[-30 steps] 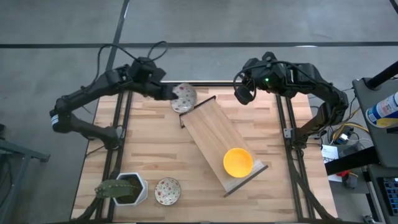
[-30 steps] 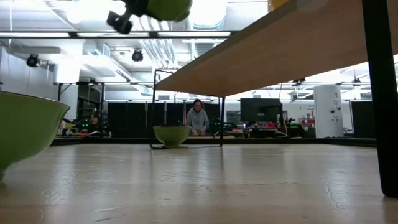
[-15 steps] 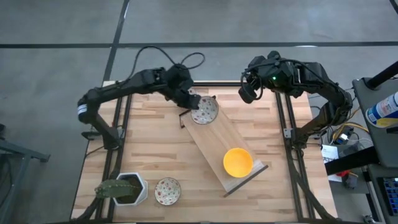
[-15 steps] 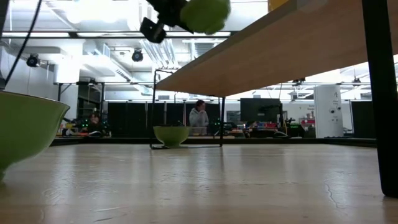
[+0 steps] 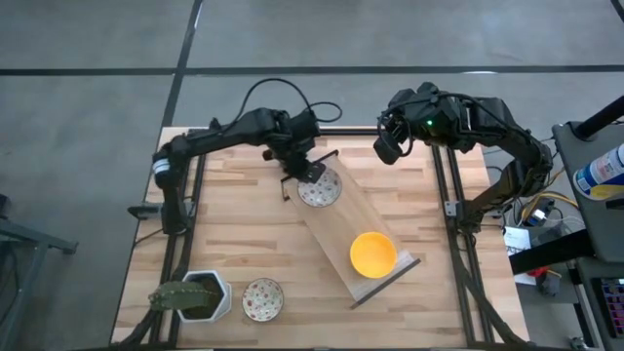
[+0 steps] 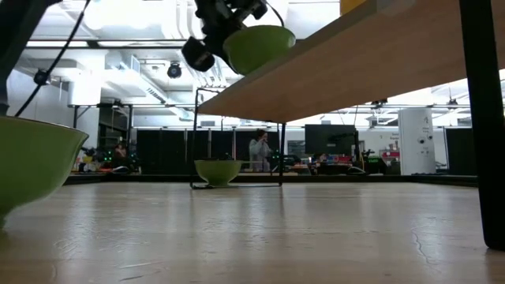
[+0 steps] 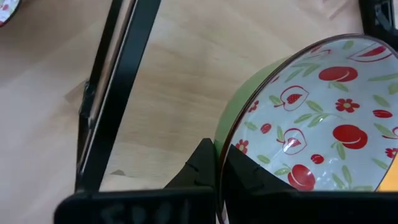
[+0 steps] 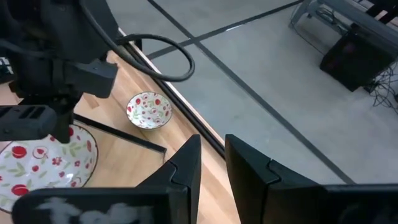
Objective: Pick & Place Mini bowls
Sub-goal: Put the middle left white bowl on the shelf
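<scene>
My left gripper [image 5: 305, 172] is shut on a mini bowl [image 5: 320, 188], white inside with red fruit and green leaves, green outside. It hovers over the far left end of a slanted wooden board [image 5: 336, 216]. A yellow mini bowl [image 5: 373, 253] sits on its base at the board's near right end. A second patterned mini bowl [image 5: 262, 298] stands on the table near the front edge. My right gripper [image 5: 386, 150] hangs above the table's far right part, open by a narrow gap, nothing between its fingers. My left gripper pinches the patterned bowl's rim [image 7: 219, 144], one finger [image 7: 202, 167] on the green outer wall and one finger [image 7: 252, 179] inside. The fingers slant down from the table's far left side. The bowl sits mouth up, slightly tilted; whether its base touches the board I cannot tell.
A white hexagonal pot with a green plant [image 5: 193, 295] stands at the near left corner beside the patterned bowl. The board rests on a black frame [image 5: 292, 180] and crosses the table's middle slantwise. A person shows in the room far behind the table [image 6: 259, 151].
My left gripper has gone toward the table's right and near side and sunk, tipping further down. The patterned bowl went with it, from beyond the board's far end to over that end, and now shows its mouth upward. The right arm kept still.
</scene>
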### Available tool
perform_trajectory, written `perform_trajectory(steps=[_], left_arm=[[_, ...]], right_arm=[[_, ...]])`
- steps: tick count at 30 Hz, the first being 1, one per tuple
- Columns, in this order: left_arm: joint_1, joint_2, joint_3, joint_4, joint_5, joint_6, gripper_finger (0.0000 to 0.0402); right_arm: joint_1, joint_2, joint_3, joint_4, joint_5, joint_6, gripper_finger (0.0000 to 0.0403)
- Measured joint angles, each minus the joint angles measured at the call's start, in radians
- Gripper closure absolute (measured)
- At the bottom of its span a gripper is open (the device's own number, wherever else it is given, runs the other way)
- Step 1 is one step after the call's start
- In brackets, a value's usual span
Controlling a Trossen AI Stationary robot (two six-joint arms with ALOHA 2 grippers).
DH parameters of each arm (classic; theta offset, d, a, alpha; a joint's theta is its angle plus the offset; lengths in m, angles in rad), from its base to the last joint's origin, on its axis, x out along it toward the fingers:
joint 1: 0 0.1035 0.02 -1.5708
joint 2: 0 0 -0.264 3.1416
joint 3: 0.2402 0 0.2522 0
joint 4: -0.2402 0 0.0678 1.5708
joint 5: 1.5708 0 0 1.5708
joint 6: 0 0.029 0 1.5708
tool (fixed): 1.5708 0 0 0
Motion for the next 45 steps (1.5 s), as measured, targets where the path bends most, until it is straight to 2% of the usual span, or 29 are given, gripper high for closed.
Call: perform_trajectory(steps=[9, 19, 25, 45], left_arm=[[0.008, 0.115, 0.141, -0.063, -0.033, 0.047, 0.0397], [0.008, 0.131, 0.135, -0.082, -0.077, 0.081, 0.0397], [0.006, 0.131, 0.135, -0.077, -0.049, 0.082, 0.0395], [0.001, 0.133, 0.118, -0.045, -0.047, 0.127, 0.0394]], right_arm=[[0.000, 0.000, 0.000, 0.000, 0.000, -0.001, 0.0339], [0.000, 0.000, 0.000, -0.001, 0.000, 0.002, 0.0339], [0.000, 0.000, 0.000, -0.002, 0.000, 0.002, 0.0338], [0.000, 0.000, 0.000, -0.001, 0.001, 0.002, 0.0344]])
